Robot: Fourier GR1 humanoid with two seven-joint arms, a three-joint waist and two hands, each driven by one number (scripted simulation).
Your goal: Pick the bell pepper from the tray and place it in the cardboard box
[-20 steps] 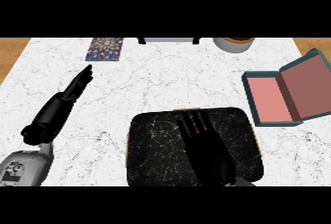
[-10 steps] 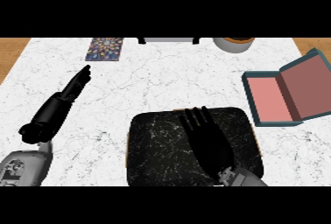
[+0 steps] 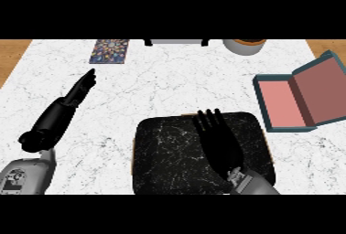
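Fingers (image 3: pixel 206 119) of my right hand (image 3: pixel 219 141) lie straight and slightly spread over the black marbled tray (image 3: pixel 162 151), tips near its far edge, holding nothing that I can see. Set against half a second ago, the hand has crept a touch farther forward, and the grey wrist shows at the tray's near right corner, as it did then. The bell pepper shows nowhere. My hand covers the middle right of the tray, so I cannot tell whether it lies beneath. The rest of the tray's dark surface is bare. Well apart to the right, the teal cardboard box (image 3: pixel 297 100) stands open on the white marble counter (image 3: pixel 175 73), lid swung back and pink floor uncovered. My left hand (image 3: pixel 74 98) rests at the left as before, fingers straight and pointing away from me.
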